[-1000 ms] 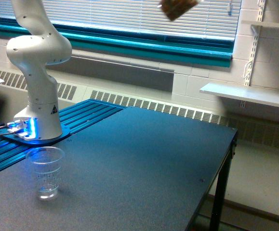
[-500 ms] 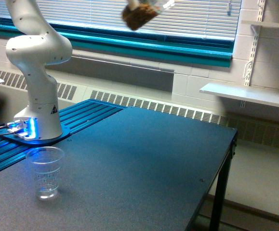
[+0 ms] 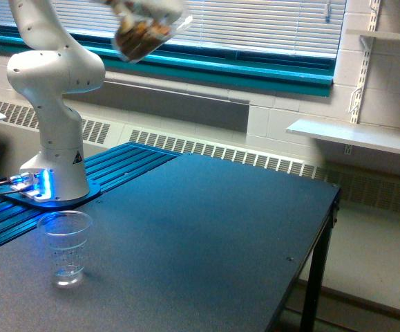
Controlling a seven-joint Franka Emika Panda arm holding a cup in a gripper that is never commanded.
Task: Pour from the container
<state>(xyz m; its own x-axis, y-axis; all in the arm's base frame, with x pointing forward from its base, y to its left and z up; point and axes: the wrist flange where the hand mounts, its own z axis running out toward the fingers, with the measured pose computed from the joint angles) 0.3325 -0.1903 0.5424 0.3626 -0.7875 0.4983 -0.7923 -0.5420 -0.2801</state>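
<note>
The container (image 3: 143, 33) hangs in the air near the top of the exterior view, left of centre, in front of the window blinds. It is motion-blurred and tilted, and brown pieces show through its clear wall. My gripper (image 3: 164, 11) is only a pale blur at the container's upper end, cut off by the frame's top edge; it holds the container. A clear tapered plastic cup (image 3: 65, 247) with printed marks stands upright on the dark table (image 3: 206, 235) at the lower left, far below the container and to its left.
The arm's white base (image 3: 53, 138) stands on a blue slatted plate, just behind the cup. The table's edge runs down the exterior view's right side, with floor beyond it. A white wall shelf (image 3: 355, 135) is at the right.
The container has swung from the top centre toward the exterior view's left and slightly lower, closer to above the cup. The cup has not moved.
</note>
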